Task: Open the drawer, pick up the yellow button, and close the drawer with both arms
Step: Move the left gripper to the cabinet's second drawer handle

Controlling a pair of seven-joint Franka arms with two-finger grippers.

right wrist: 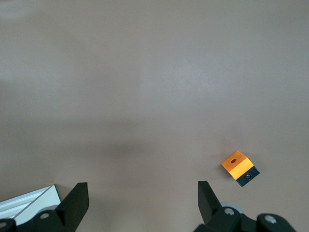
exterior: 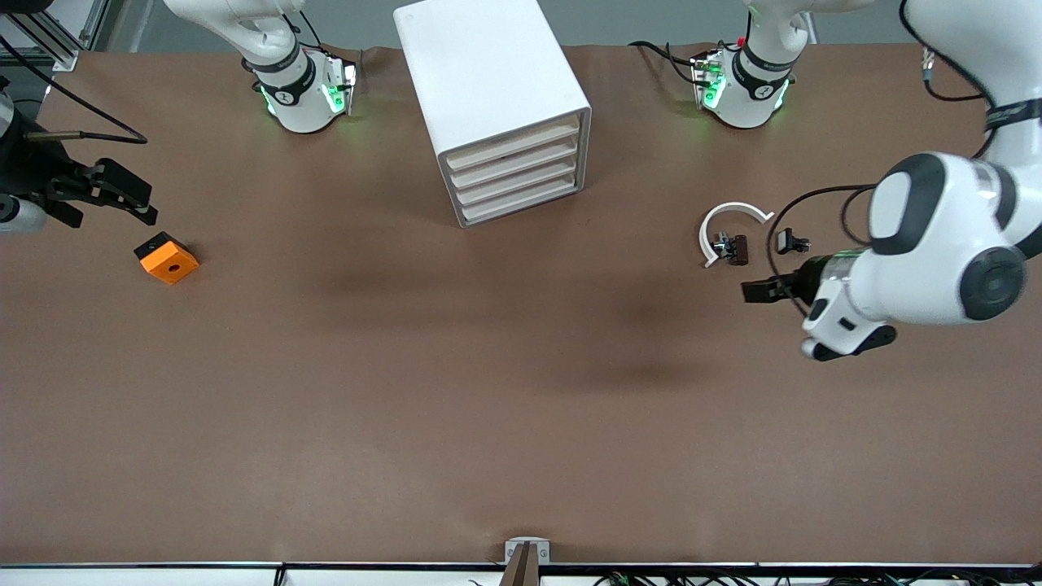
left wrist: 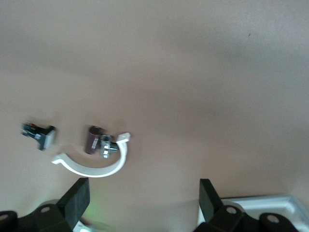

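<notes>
While all four drawers sit shut, drawer [exterior: 514, 146] contents hidden, left pincer [exterior: 761, 266] and right pincer [exterior: 114, 199] both released.

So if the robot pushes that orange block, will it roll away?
Probably not. The orange block has flat faces and square corners and lies flat on the table, so it should slide rather than roll. It looks squat, so tipping seems unlikely. It appears rigid, so it likely won't bend.

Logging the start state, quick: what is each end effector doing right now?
Left end effector: open, empty, over the table near the white curved clip.
Right end effector: open, empty, near the orange block.
</notes>
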